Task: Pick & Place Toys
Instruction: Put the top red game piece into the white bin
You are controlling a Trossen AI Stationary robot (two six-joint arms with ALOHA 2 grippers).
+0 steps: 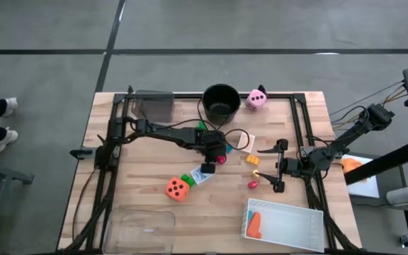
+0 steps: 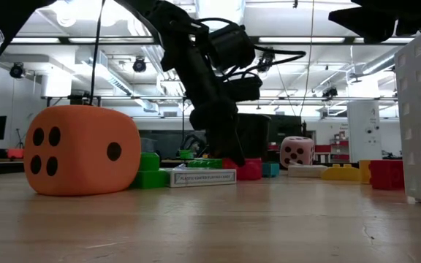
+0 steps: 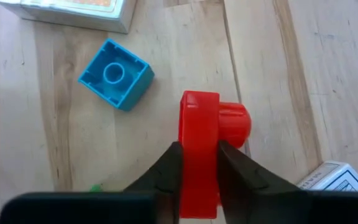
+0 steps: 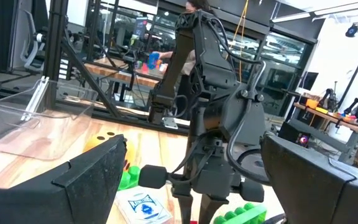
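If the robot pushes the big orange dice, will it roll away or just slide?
The orange dice would probably tumble over a face or two and stop, since it sits on a flat side and only its corners are rounded. It looks soft and foam-like, so it is likely light for its size. On the wooden table a gentle push might just slide it.

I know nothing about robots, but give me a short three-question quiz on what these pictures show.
1. True or false: the left gripper is shut on a red brick.
2. Multiple choice: what lies in the white tray? A) a pink die B) an orange piece C) a blue brick
3. Fill in: the pink die sits beside the black ____.

Key: 1 true, its fingers pinch the brick's sides. 2 B. 3 bucket. The right gripper waits open above the table's right side.
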